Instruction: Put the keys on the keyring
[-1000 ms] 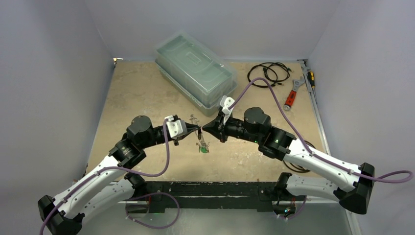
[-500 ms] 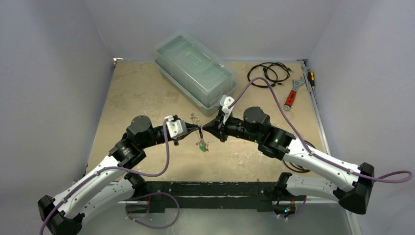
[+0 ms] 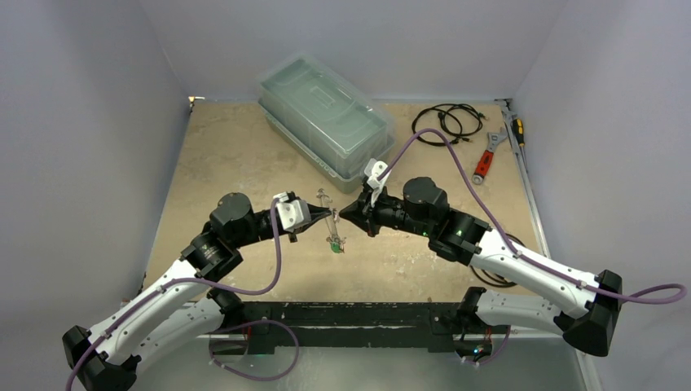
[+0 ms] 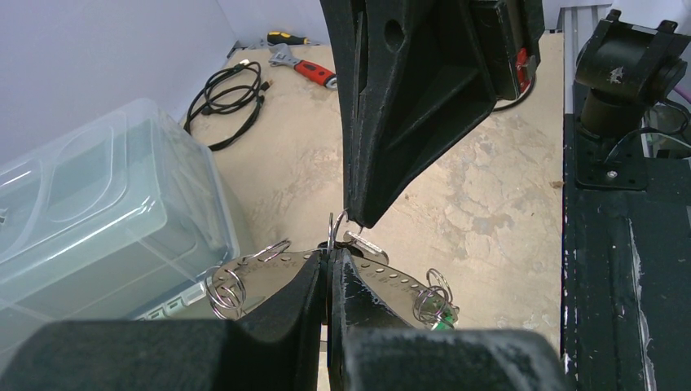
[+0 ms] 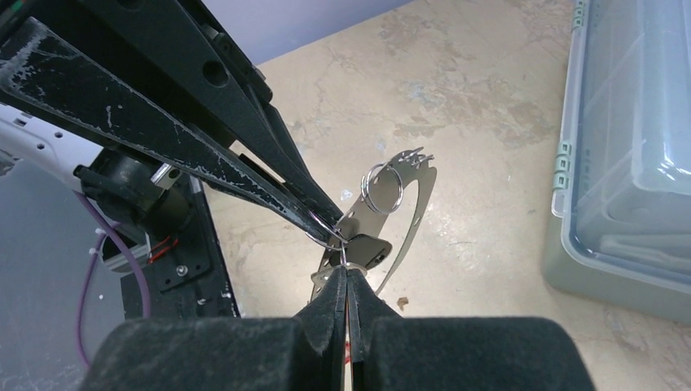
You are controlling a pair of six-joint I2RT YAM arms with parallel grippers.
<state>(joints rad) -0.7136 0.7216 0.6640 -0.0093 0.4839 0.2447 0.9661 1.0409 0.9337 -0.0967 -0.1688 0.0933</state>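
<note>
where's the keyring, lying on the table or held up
Held up: the left gripper is shut on the keyring, and the right wrist view shows it on edge, clear of the table.

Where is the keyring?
Middle of the top view: the keyring is held between the left gripper and the right gripper, just in front of the clear box.
</note>
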